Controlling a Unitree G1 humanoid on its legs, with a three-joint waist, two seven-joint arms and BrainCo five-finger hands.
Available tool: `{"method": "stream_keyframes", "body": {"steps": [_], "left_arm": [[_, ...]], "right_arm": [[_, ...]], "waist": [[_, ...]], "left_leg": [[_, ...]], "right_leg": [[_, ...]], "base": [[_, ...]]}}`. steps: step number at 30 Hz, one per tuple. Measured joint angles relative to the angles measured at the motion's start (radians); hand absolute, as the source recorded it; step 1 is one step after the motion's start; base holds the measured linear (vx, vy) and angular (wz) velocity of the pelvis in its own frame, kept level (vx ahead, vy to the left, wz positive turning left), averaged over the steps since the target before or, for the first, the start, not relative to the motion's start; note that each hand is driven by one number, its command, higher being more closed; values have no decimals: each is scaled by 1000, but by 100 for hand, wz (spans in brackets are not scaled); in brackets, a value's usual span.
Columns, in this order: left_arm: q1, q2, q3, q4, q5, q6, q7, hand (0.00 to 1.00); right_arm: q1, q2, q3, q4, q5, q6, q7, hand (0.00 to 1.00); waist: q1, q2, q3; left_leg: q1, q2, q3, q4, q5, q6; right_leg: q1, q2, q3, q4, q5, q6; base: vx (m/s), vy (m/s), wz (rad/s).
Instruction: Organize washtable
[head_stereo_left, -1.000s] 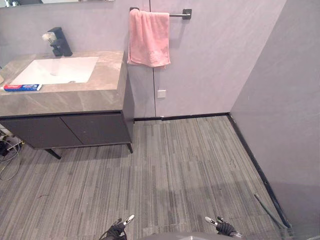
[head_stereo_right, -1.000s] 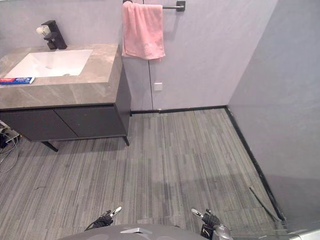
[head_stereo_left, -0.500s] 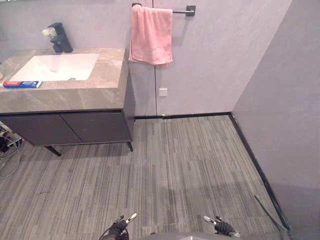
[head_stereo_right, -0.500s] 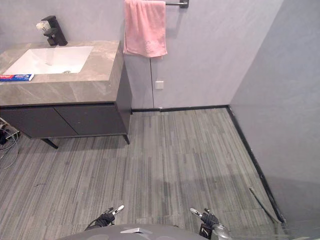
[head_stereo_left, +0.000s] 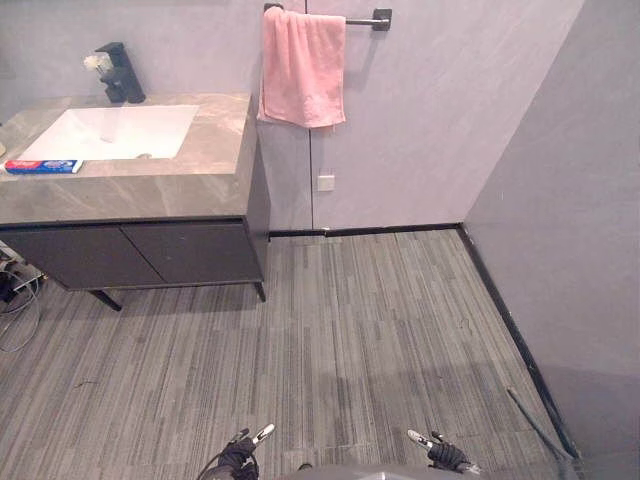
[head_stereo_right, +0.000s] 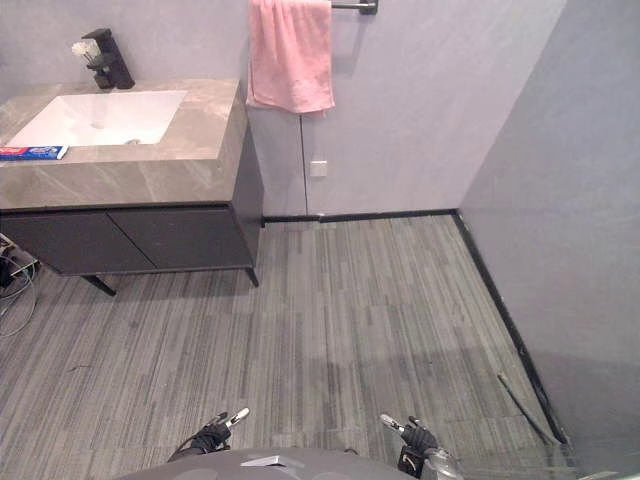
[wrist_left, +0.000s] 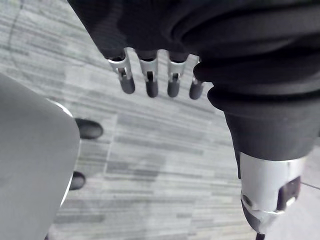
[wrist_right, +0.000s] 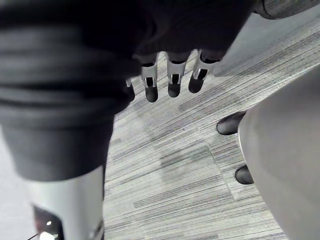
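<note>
Now, I judge the step in hand to be the walk-up, since the counter (head_stereo_left: 140, 195) stands at the far left, well apart from you. Starting from the left, the red and blue toothpaste box (head_stereo_left: 42, 166) lies flat on the counter, just beside the near-left corner of the white sink (head_stereo_left: 115, 132). The black faucet (head_stereo_left: 118, 72) stands behind the sink against the far wall. Turn left and square up to the counter's near edge before you lift an arm, so that the box comes in front of you rather than off to one side. The left robot hand (head_stereo_left: 243, 455) hangs low at the near edge, its fingers (wrist_left: 150, 80) loose and apart with nothing in them. The right robot hand (head_stereo_left: 443, 452) hangs the same way, fingers (wrist_right: 172, 82) slack and empty. Mind the loose wires (head_stereo_left: 15, 300) on the floor under the counter's left end. Mind also the counter's right corner, which juts out just left of the pink towel (head_stereo_left: 302, 68) on its bar (head_stereo_left: 365, 20). The floor (head_stereo_left: 380, 320) between you and the counter is open. The right wall (head_stereo_left: 570, 200) closes in on the right, with a thin dark strip (head_stereo_left: 535, 415) lying at its foot, so keep your path leftward.
</note>
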Motion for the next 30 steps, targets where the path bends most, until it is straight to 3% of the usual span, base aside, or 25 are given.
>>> {"method": "stream_keyframes", "body": {"steps": [10,13,14,16,17,18,19,20,21,23,25,27,29,30], "left_arm": [[-12,3,-10,14,-1,1,-2,0],[-20,9,0,16,-5,2,-2,0],[-21,14,17,4,-27,1,-1,0],[-15,16,49,-12,-61,1,-1,0],[-14,13,91,-14,-87,2,-2,0],[-6,0,145,-39,-110,2,-1,0],[2,-6,171,-47,-120,2,-1,0],[14,-14,208,-53,-124,2,-1,0],[28,-12,221,-55,-134,2,-1,0],[46,-24,224,-55,-141,6,-7,0],[75,-42,251,-52,-141,9,-12,0],[107,-54,261,-48,-141,16,-17,0],[118,-64,286,-38,-141,20,-18,0],[122,-64,302,-36,-142,20,-18,0]], "right_arm": [[-4,-2,12,0,1,0,5,0],[-17,-2,17,1,23,0,5,0],[-22,-1,29,2,33,0,5,0],[-27,-6,39,2,40,-1,6,0],[-35,-14,38,2,40,-4,6,0],[-34,-18,32,1,40,-6,5,0],[-34,-18,28,0,40,-7,4,0],[-30,-18,28,-5,41,-7,3,0],[-30,-11,32,-6,41,-6,2,0],[-36,-14,23,-5,41,-5,3,0],[-46,-11,5,-5,40,-5,6,0],[-45,-11,-9,-5,40,-1,6,0],[-44,-13,-10,-5,40,1,5,0],[-44,-15,-12,-5,40,1,5,0]], "waist": [[0,-1,1],[-9,-6,23],[-12,-15,46],[-3,-4,69],[-2,9,81],[8,16,103],[13,25,115],[23,19,123],[30,6,130],[42,11,128],[53,21,131],[59,28,128],[61,34,123],[62,28,112]], "left_leg": [[-24,0,-9,1,0,0],[-36,4,-23,53,-32,-15],[-71,10,-24,164,-90,-17],[-147,47,-10,387,-193,-40],[-244,93,13,622,-222,-54],[-326,130,20,836,-185,-47],[-356,140,18,911,-149,-42],[-401,142,9,1027,-56,-59],[-458,133,6,1119,-17,-76],[-505,119,-8,1081,-97,-66],[-520,119,-1,868,-114,-60],[-493,128,-6,469,-71,-81],[-472,136,-27,351,-38,-90],[-478,120,-14,380,26,-79]], "right_leg": [[-12,1,-7,-13,3,-4],[-32,1,-29,67,-41,-18],[-38,0,-32,117,-72,-24],[-37,19,-33,155,-119,-50],[-26,41,-35,173,-142,-76],[-10,55,-33,209,-164,-88],[-4,57,-31,230,-178,-87],[10,47,-24,268,-210,-92],[23,32,-17,287,-236,-99],[41,17,-6,289,-259,-103],[47,0,4,288,-279,-96],[56,-20,8,282,-327,-73],[86,-34,15,283,-374,-54],[102,-56,21,283,-405,-50]], "base": [[8,-4,2],[45,-30,18],[4,-73,15],[-21,-79,-2],[-41,-79,-10],[-46,-71,-13],[-42,-78,-17],[-29,-59,-9],[12,-47,-3],[146,41,-6],[262,107,-13],[342,162,-3],[474,236,-3],[628,306,-20]]}}
